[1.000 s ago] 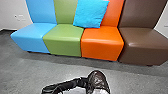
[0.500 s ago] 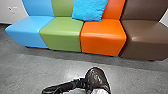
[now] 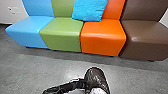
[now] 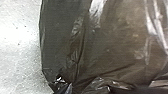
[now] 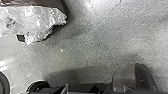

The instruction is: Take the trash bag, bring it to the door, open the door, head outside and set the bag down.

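Looking down past the robot's left gripper, I see the trash bag right at the end of it, on the gripper's right, dark and shiny with a pale, crinkled part nearer the robot. The arm's end and the bag meet, but how far that gripper is open, or whether it's truly got hold of the plastic, I can't tell from here. Same with the right gripper: I can't tell how open it is or what it has, if anything. Up close from the left wrist, the bag is all creases, bunching into glossy folds. Whether it touches the grey floor I can't say. Beyond the left gripper runs a row of seats: green and orange more or less straight ahead, blue off to its left, brown off to its right. A turquoise cushion leans across the green and orange backs.
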You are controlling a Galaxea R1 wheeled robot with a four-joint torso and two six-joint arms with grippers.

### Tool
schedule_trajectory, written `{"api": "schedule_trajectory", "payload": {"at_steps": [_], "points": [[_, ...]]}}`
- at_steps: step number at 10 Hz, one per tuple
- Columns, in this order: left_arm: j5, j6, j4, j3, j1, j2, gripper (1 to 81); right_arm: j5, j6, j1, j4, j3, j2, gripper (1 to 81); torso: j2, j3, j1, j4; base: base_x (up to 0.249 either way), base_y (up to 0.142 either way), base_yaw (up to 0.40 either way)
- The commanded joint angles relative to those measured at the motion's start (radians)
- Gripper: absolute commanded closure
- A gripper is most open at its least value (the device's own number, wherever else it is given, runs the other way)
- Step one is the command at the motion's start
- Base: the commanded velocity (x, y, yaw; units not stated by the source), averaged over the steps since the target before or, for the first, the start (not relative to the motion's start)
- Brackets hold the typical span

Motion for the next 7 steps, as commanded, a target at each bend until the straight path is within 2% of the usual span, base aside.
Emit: {"api": "schedule_trajectory", "payload": {"at_steps": [1, 2, 4, 6, 7], "points": [[0.040, 0.002, 0.014, 0.011, -0.104, 0.019, 1.0, -0.056, 0.005, 0.042, 0.009, 0.032, -0.050, 1.0, 0.000, -0.092, 0.000, 0.000, 0.000, 0.000, 0.000], [0.039, 0.002, 0.014, 0.011, -0.104, 0.019, 1.0, -0.056, 0.005, 0.042, 0.008, 0.030, -0.049, 1.0, 0.000, -0.008, 0.000, 0.000, 0.000, 0.000, 0.000], [0.039, 0.002, 0.016, 0.011, -0.104, 0.020, 1.0, -0.056, 0.005, 0.042, 0.008, 0.032, -0.050, 1.0, 0.000, -0.044, 0.000, 0.000, 0.000, 0.000, 0.000], [0.039, 0.003, 0.017, 0.009, -0.103, 0.014, 1.0, -0.056, 0.005, 0.041, 0.008, 0.035, -0.050, 1.0, 0.001, -0.053, 0.000, 0.000, 0.000, 0.000, 0.000], [0.040, 0.002, 0.031, 0.011, -0.103, 0.012, 1.0, -0.056, 0.005, 0.039, 0.008, 0.033, -0.050, 1.0, 0.001, -0.053, 0.000, 0.000, 0.000, 0.000, 0.000]]}}
